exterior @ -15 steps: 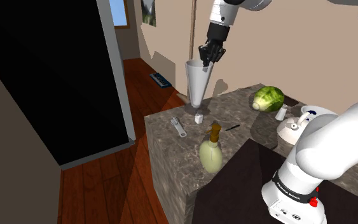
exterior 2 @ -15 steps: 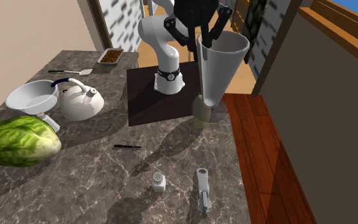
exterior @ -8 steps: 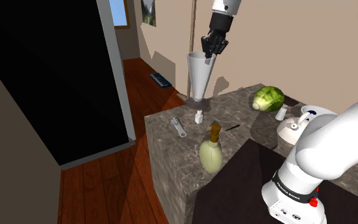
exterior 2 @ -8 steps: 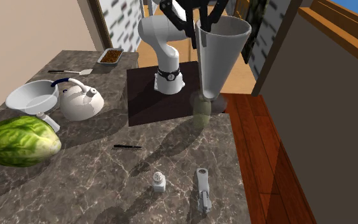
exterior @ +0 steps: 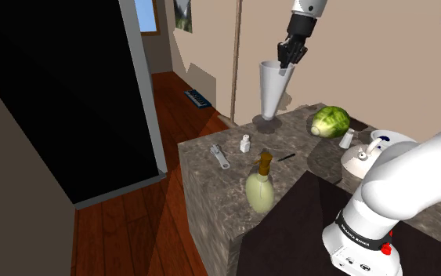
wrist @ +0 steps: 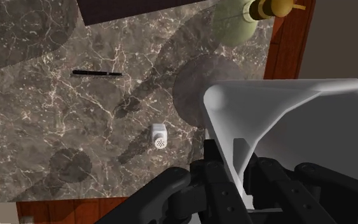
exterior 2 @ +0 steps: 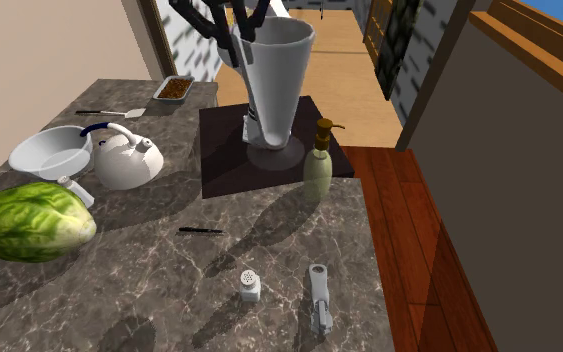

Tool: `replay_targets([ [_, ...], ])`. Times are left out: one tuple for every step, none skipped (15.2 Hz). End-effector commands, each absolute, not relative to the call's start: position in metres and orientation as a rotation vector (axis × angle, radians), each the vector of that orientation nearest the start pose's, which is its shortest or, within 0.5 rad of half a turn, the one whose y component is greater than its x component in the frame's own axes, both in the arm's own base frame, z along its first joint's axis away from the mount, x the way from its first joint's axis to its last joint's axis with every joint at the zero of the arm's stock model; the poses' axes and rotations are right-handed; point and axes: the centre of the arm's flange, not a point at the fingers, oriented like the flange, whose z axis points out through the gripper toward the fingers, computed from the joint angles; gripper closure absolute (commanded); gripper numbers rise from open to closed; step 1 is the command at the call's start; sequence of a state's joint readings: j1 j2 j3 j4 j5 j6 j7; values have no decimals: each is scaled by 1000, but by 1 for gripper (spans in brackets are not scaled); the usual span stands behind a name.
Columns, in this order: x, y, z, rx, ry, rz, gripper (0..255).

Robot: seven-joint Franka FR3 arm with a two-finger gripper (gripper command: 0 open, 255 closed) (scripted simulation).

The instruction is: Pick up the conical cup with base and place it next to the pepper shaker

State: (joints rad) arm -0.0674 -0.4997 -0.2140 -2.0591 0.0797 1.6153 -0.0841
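You see the gripper point(exterior 2: 237, 30) cut off by the top edge of the second exterior view, its fingers clamped on the rim of the conical cup point(exterior: 271, 90). The cup hangs upper middle in the shoulder view, above the marble counter point(exterior: 211, 168), long axis vertical, wide mouth up.

Grey-brown marble counter point(exterior: 211, 168) stands on a reddish wood plank floor point(exterior: 124, 227). A beige wall point(exterior: 383, 70) lies beyond its far side, with a picture point(exterior: 183, 14) hung at far left. A large black area point(exterior: 54, 94) at left is bordered by a pale grey strip point(exterior: 144, 102).
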Motion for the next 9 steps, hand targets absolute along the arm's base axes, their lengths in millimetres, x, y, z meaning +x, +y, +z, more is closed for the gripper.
replay_targets([
  [374, -145, 630, -2957, 259, -114, 255],
  [368, -157, 630, -2957, 259, -114, 255],
  [362, -169, 630, -2957, 259, -114, 255],
  [357, -181, 630, -2957, 259, -114, 255],
  [351, -193, 630, -2957, 259, -114, 255],
  [346, -205, 630, -2957, 259, -114, 255],
  [340, -217, 630, -2957, 259, -114, 255],
  [334, -229, 630, -2957, 259, -114, 255],
  [329, -241, 630, -2957, 259, -114, 255],
])
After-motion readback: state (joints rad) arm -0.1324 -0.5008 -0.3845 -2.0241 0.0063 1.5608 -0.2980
